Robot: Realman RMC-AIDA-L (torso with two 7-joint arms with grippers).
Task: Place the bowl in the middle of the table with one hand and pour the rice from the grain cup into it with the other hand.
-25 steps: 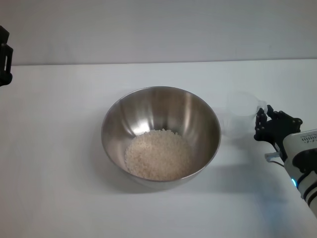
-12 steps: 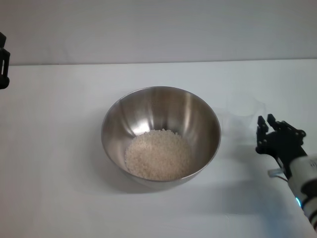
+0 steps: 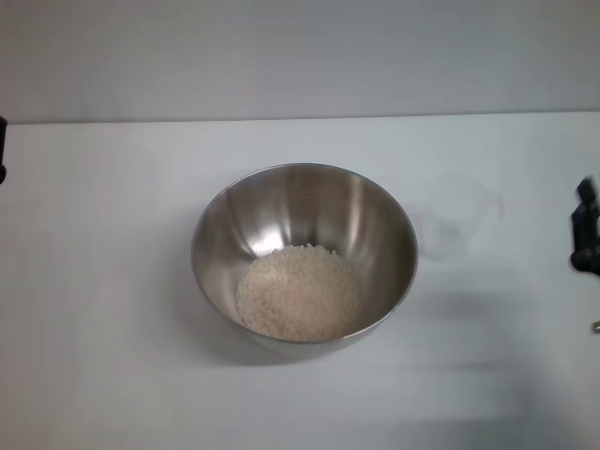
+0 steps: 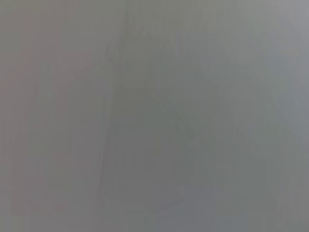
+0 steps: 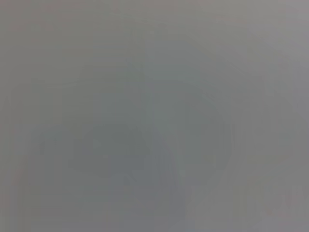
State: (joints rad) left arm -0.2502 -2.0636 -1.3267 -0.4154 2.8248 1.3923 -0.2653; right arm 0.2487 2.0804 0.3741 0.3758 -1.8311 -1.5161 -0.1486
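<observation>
The bowl [image 3: 305, 255] sits mid-frame on the counter [image 3: 112, 356], rice [image 3: 300, 292] heaped inside. The cup [image 3: 457, 217] stands upright just right of it, nearest the right gripper [image 3: 587, 230] at the right edge; its opening can't be made out.

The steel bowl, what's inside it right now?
The bowl holds a mound of rice covering its bottom. Its upper walls show bare; whatever lies beneath the grains is hidden.

Both wrist views are blank grey, and the right tool [image 3: 587, 228], cut off at the edge, perhaps blurs.
</observation>
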